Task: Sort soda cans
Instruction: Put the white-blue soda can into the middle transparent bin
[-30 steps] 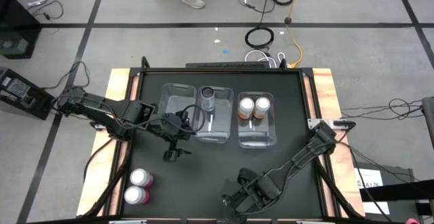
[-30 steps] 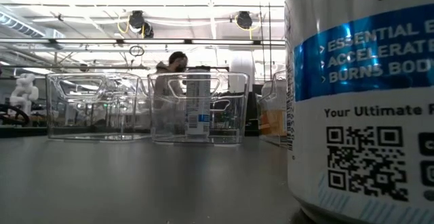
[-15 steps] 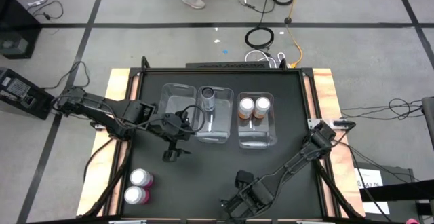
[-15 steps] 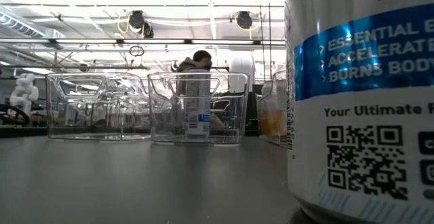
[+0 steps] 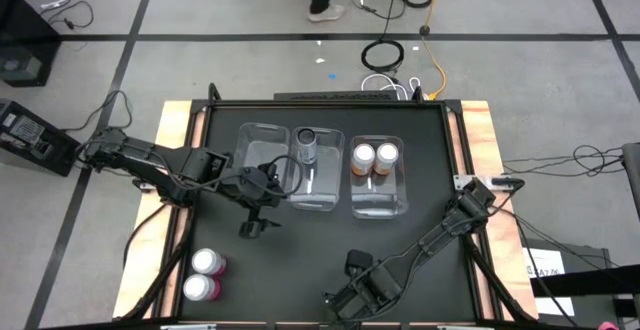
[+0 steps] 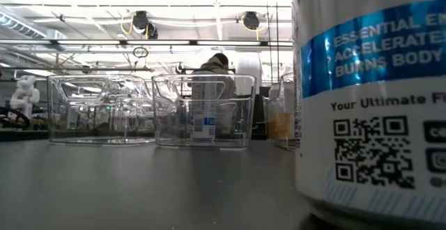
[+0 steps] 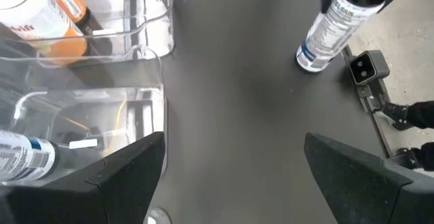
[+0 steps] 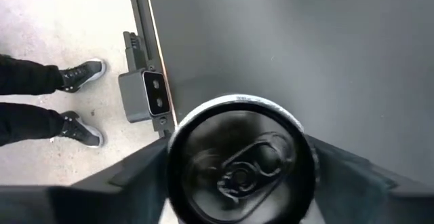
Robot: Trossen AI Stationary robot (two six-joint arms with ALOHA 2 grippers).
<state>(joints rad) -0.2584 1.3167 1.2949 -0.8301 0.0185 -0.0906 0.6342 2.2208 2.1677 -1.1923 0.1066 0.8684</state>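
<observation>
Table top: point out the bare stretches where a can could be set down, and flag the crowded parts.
Bare mat lies between the pink cans and the right end effector, below the bins. The right part of the table, beside the bin of orange cans, is also free. It is crowded around the left end effector against the left bin.

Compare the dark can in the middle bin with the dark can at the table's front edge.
The binned can stands inside the middle clear bin; the front can stands on bare table. No claw surrounds the binned can; the right claw straddles the front can. Both are upright, dark-topped, with white-and-blue labels.
</observation>
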